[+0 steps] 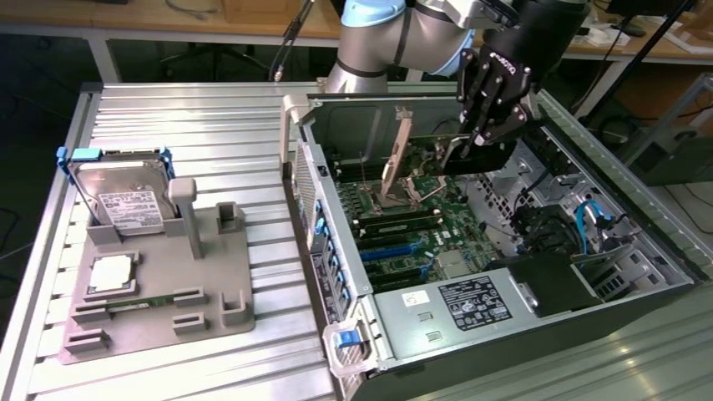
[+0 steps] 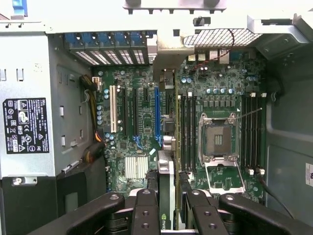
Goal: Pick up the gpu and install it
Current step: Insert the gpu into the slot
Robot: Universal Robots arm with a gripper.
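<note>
Claw [image 2: 168, 208] is clamped on the gpu [image 2: 167, 147], held edge-on directly beneath it, long axis running parallel to the motherboard's [image 2: 137, 122] slots below inside the open computer case [image 1: 334, 242].

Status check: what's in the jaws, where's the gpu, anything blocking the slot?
Gripper shut on gpu, card edge-on between the jaws. Held inside the open computer case, above the motherboard slots, not seated. Nothing seen blocking the blue slot.
</note>
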